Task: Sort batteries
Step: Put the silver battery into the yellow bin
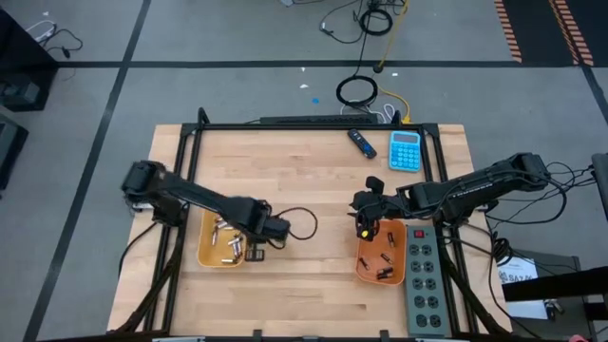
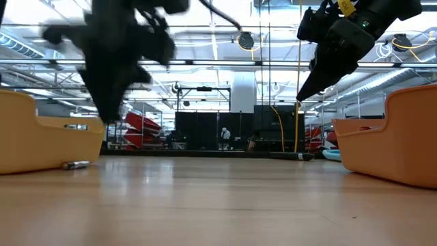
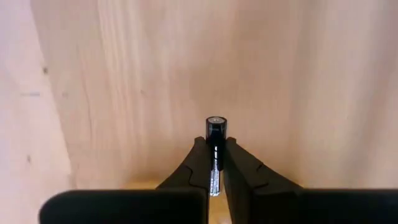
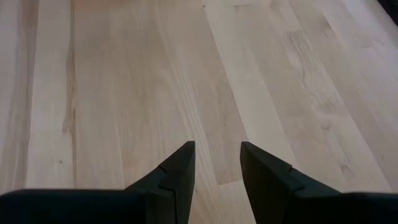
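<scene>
Two orange trays sit on the wooden table. The left tray (image 1: 211, 249) holds several silvery-white batteries (image 1: 224, 228). The right tray (image 1: 369, 269) holds several small dark batteries (image 1: 384, 272). One more battery (image 2: 75, 165) lies on the table beside the left tray (image 2: 41, 140). My left gripper (image 1: 282, 228) hangs just right of the left tray and is shut on a dark battery (image 3: 215, 126). My right gripper (image 1: 362, 217) is open and empty, raised above the far left corner of the right tray (image 2: 399, 140). Its wrist view shows only bare wood beyond the gripper (image 4: 217, 165). My left gripper (image 3: 215, 146) pinches the dark battery between its two fingers (image 3: 198, 155). The battery runs along the fingers, and its dark end (image 3: 215, 121) sticks out past the tips. The fingers point down at the table, and the battery is lifted clear of the wood.
A blue calculator (image 1: 406, 150) and a dark blue-tipped device (image 1: 360, 142) lie near the table's far edge. A grey power strip (image 1: 423, 280) lies right of the right tray. A black cable (image 1: 304, 223) loops beside the left gripper. Bare wood lies between the trays.
</scene>
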